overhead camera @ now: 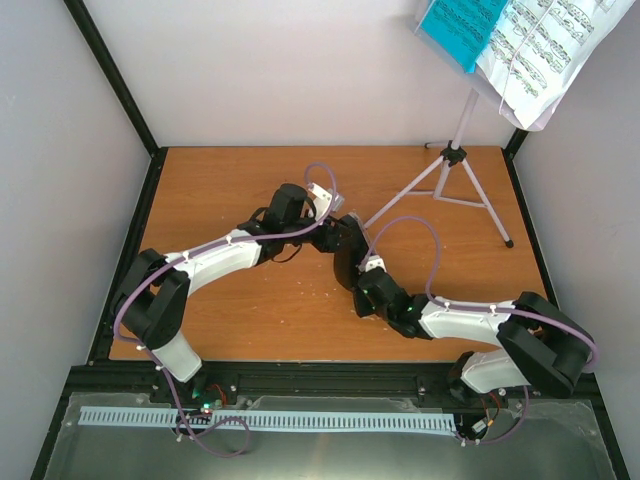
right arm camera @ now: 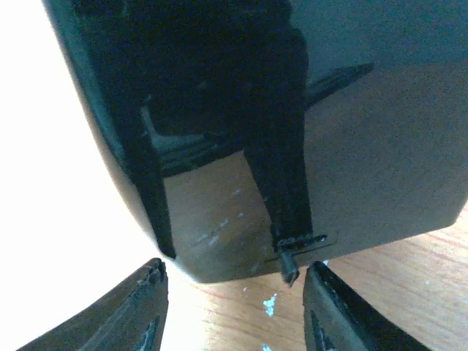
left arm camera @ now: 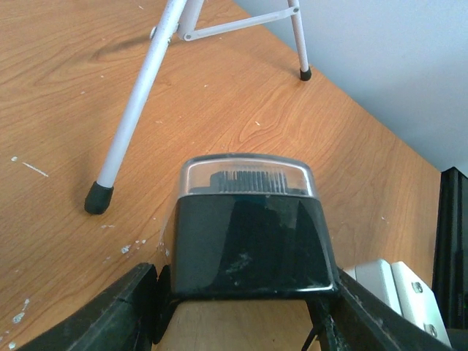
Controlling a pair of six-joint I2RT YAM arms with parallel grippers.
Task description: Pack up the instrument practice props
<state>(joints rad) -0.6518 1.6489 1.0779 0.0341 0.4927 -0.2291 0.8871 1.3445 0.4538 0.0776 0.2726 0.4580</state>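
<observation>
The small black metronome (overhead camera: 349, 252) lies mid-table where both arms meet. In the left wrist view it (left arm camera: 248, 241) fills the space between my fingers, its clear end pointing away. My left gripper (left arm camera: 245, 284) (overhead camera: 333, 238) presses it on both sides. My right gripper (right arm camera: 235, 269) (overhead camera: 353, 272) is open, its tips just short of the metronome's glossy side (right arm camera: 307, 124). The silver tripod music stand (overhead camera: 462, 125) stands at the back right, holding the teal folder (overhead camera: 460, 25) and white sheet music (overhead camera: 545, 45).
A stand leg (left arm camera: 135, 102) with a black rubber foot (left arm camera: 97, 197) rests on the wooden table (overhead camera: 230, 190) just right of the metronome. Grey walls enclose the table on the left, back and right. A black frame rail (overhead camera: 300, 378) runs along the near edge.
</observation>
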